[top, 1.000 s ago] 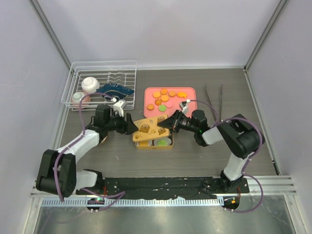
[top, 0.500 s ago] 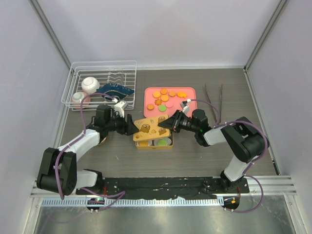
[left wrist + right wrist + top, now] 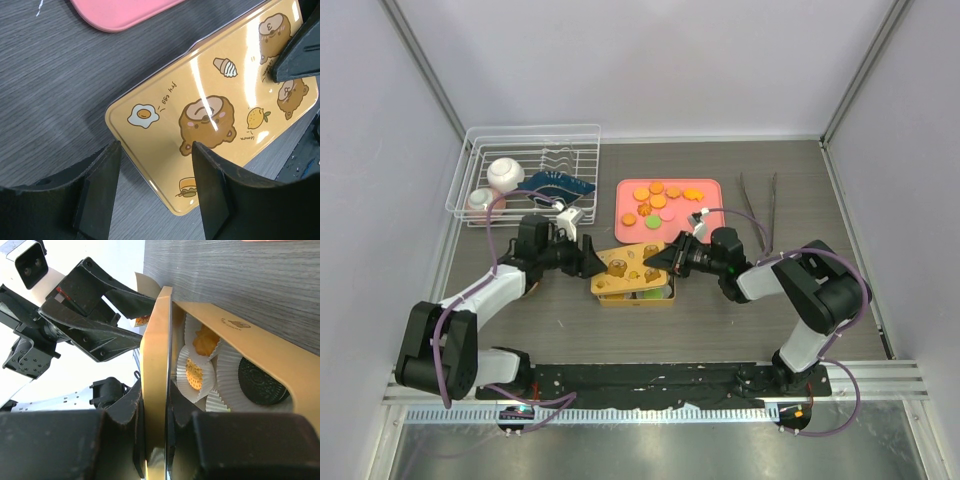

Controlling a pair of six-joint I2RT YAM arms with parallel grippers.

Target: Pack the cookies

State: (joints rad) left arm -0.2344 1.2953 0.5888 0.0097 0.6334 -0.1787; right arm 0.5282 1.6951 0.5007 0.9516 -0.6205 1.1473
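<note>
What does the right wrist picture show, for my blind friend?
The right claw pinches the edge of a gold lid over an open tin. Inside, white paper cups hold orange cookies and one black cookie. The left claw is beyond.

Loose cookies [image 3: 658, 201]: small round flat discs lie flat in a cluster on the far half of the pink tray [image 3: 622, 205]. Most are orange. One green disc [image 3: 652, 221] and one pale pink disc [image 3: 667, 214] lie at the near edge of the cluster. Several touch or overlap; none stands on edge.

Packed items: inside the gold tin [image 3: 260, 347], partly under the tilted lid [image 3: 156, 365], a black embossed cookie [image 3: 262, 381] and two orange cookies [image 3: 194, 372] each rest in white fluted paper cups [image 3: 227, 375], side by side.
</note>
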